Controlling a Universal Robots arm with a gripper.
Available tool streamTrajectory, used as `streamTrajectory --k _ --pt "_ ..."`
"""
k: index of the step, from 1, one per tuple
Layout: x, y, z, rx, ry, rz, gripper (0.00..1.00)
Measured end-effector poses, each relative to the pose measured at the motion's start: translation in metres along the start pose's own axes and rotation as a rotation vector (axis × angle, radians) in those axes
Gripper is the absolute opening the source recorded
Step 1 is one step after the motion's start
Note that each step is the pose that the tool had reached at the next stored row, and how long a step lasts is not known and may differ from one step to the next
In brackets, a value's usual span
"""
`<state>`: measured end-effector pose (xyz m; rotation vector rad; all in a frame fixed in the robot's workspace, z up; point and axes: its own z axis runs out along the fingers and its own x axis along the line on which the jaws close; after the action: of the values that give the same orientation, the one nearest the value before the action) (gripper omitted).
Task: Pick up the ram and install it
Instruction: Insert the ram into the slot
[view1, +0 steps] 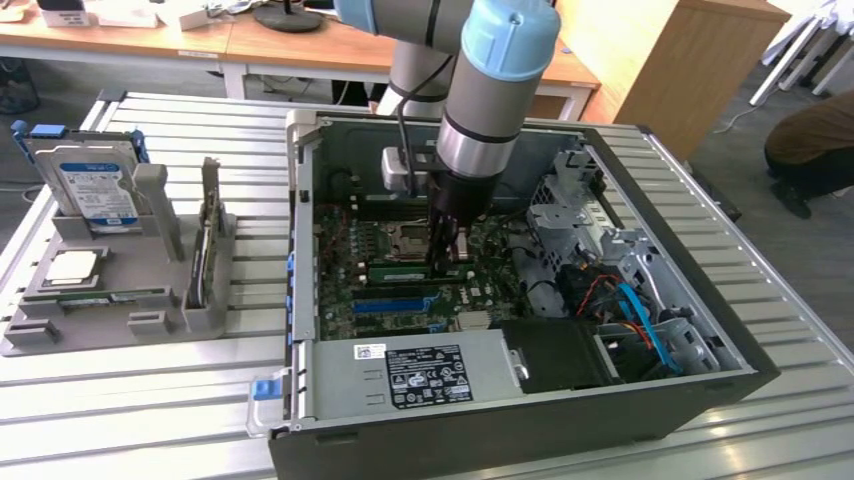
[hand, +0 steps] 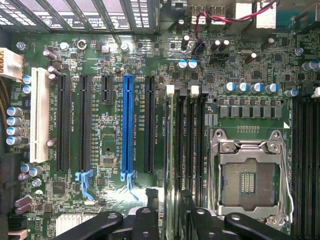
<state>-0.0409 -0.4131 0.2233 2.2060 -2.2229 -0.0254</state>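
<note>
Black jointed gripper (hand: 172, 227) fingers stand apart, seemingly gripping nothing; between them, the slim green ram (hand: 176, 165) stands edge-on in a narrow black slot (hand: 171, 102).

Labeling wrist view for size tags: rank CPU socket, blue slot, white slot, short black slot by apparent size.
1. CPU socket
2. white slot and blue slot: near-equal length, left unranked
3. short black slot

We count one computer case (view1: 534, 445), one hard drive (view1: 91, 190) at its nine o'clock in the exterior view, one power supply (view1: 340, 385), two ram (hand: 171, 150) sticks, one processor socket (hand: 248, 172), one blue slot (hand: 127, 127), one white slot (hand: 40, 115), three long black expansion slots (hand: 63, 125).
</note>
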Motion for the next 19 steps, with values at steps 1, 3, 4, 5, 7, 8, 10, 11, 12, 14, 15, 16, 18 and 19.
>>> streamTrajectory --k 1,3,4,5,7,8,10,11,12,14,15,16,18,19 --pt "0.0 0.0 -0.0004 0.0 0.0001 0.0 0.31" --pt "0.0 0.0001 -0.0012 -0.0001 0.0002 0.0 0.31" --pt "0.0 0.0001 -0.0019 -0.0001 0.0002 0.0 0.31" --pt "0.0 0.0001 -0.003 -0.0001 0.0002 0.0 0.31" --pt "0.0 0.0001 -0.0059 -0.0001 0.0001 0.0 0.31" --pt "0.0 0.0002 -0.0077 -0.0002 0.0001 0.0 0.31" --pt "0.0 0.0003 -0.0119 -0.0005 0.0002 0.0 0.31" --pt "0.0 0.0003 -0.014 -0.0006 0.0002 0.0 0.31" --pt "0.0 0.0004 -0.0161 -0.0007 0.0002 0.0 0.31" --pt "0.0 0.0004 -0.0205 -0.0009 0.0001 0.0 0.31" --pt "0.0 0.0005 -0.0229 -0.001 0.0001 0.0 0.31" --pt "0.0 0.0005 -0.0252 -0.0011 0.0002 0.0 0.31" --pt "0.0 0.0006 -0.03 -0.0012 0.0002 0.0 0.31" --pt "0.0 0.0006 -0.0325 -0.0013 0.0002 0.0 0.31"
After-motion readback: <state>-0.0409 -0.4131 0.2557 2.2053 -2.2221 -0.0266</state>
